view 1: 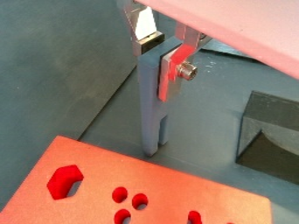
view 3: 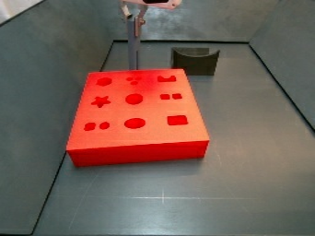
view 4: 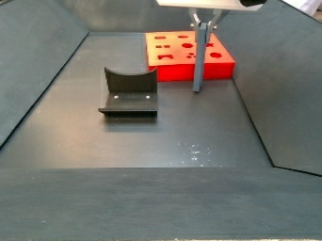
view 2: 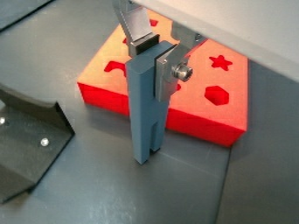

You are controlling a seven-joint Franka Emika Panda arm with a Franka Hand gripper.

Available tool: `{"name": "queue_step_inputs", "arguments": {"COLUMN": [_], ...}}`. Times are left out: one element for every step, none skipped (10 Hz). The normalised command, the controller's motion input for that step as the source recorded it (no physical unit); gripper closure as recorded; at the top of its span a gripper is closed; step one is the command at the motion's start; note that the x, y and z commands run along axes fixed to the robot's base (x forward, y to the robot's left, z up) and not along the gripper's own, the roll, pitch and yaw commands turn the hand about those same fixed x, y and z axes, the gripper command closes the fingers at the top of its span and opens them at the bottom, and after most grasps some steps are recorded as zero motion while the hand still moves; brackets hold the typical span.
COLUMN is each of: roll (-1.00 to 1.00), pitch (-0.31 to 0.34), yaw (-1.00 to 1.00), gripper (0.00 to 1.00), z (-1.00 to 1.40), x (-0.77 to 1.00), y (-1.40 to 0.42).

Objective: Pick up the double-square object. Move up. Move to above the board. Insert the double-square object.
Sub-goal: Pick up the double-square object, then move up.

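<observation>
1. Claw (view 2: 158, 54) sits at the top end of the double-square object (view 2: 146, 109), fingers (view 1: 177, 66) closed against the bar's sides; the grip looks firm in both wrist views.
2. Bar hangs upright just beside the board (view 3: 135, 115), off one edge, to one side of the fixture (view 4: 127, 92). In a side view its lower end (view 4: 198, 88) is at or very near the surface (view 4: 151, 141); cannot tell whether it still touches.
3. Judged step: pick-up done or finishing, lift not clearly under way.
4. Risk: the bar is gripped only near its top, so a long length hangs free. Any sideways bump could swing it in the pads and spoil the alignment.
5. Risk: moving across before enough height is gained would knock the lower end against the board's side wall.
6. Risk: the cut-outs are closely spaced; a small tilt or rotation would catch the end on a rim instead of entering.
7. The fixture is well apart from the likely path; low concern.
</observation>
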Motion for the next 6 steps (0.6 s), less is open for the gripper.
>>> {"name": "queue_step_inputs", "arguments": {"roll": [0.00, 0.00, 0.00, 0.00, 0.00, 0.01], "pitch": [0.000, 0.000, 0.071, 0.084, 0.073, 0.071], "yaw": [0.00, 0.00, -0.04, -0.04, -0.04, -0.03], "gripper": [1.00, 1.00, 1.00, 1.00, 1.00, 1.00], "z": [0.00, 0.83, 0.79, 0.73, 0.55, 0.39], "x": [0.00, 0.00, -0.07, -0.08, -0.04, -0.02], "y": [0.00, 0.00, 0.01, 0.01, 0.01, 0.01]}}
